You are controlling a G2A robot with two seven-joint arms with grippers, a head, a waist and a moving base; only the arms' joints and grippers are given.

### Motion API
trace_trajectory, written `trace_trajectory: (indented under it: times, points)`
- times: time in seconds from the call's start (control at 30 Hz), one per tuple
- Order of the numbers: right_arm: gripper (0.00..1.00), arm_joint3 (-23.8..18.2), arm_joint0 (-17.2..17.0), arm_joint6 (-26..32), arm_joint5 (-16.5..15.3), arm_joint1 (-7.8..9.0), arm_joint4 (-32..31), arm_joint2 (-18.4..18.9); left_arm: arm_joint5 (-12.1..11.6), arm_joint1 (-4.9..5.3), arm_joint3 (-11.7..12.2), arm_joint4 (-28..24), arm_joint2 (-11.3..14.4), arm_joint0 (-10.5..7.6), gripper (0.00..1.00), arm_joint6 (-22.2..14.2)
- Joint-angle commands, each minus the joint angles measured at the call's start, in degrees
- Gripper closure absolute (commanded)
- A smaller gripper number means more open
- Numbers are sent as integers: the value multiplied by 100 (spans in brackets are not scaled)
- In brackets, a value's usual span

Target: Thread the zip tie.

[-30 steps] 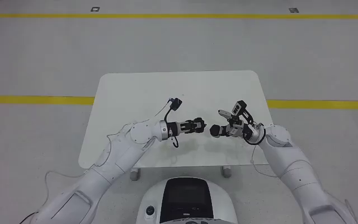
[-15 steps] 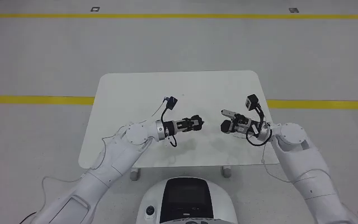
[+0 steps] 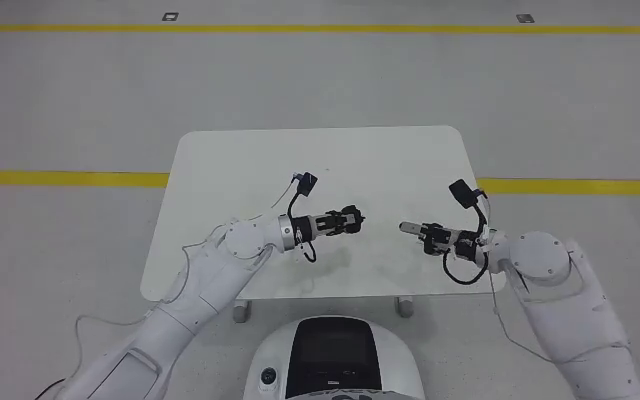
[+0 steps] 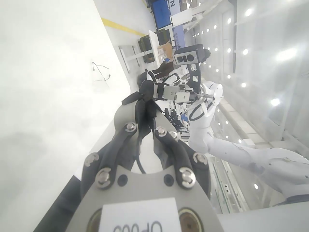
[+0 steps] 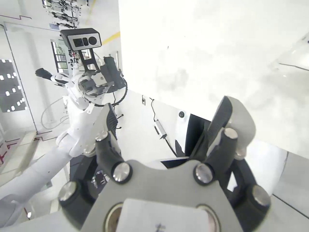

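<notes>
Over the table (image 3: pixel 250 160) — zip tie (image 4: pixel 129 99) clamped in left end effector (image 3: pixel 351 217); right end effector (image 5: pixel 166 112) wide open, well apart.

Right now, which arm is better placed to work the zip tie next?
Likely left: the left gripper is shut on the zip tie; the right gripper is open and empty.

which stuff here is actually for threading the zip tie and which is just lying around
For the job: black zip tie, pinched in the left claw; right claw, open and empty.
Lying about: thin wiry bits on the white table, too small to identify.
</notes>
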Motion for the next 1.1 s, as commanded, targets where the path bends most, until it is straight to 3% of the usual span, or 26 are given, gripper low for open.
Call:
trace_trajectory:
  times: [0.0, 0.23, 0.37, 0.73, 0.8, 0.9, 1.07]
  points:
    - [0, -5, -10, -125, 14, 1, -121, -4, 0, 0, 0, 0, 0, 0, 100, 0]
    - [0, -589, -32, -797, 717, 2, -1645, -513, 0, 0, 0, 0, 0, 0, 100, 0]
    - [0, -480, -98, -1071, 728, -35, -2488, -781, 0, 0, 0, 0, 0, 0, 100, 0]
    - [0, -453, -97, -1082, 728, -46, -2463, -781, 0, 0, 0, 0, 0, 0, 100, 0]
    - [0, -431, -111, -1210, 603, -50, -2578, -826, 0, 0, 0, 0, 0, 0, 100, 0]
    - [0, -454, -10, -974, 453, -34, -2843, -894, 0, 0, 0, 0, 0, 0, 100, 0]
    - [0, -402, 600, 110, 342, -1, -3702, -1177, 0, 0, 0, 0, 0, 0, 100, 0]
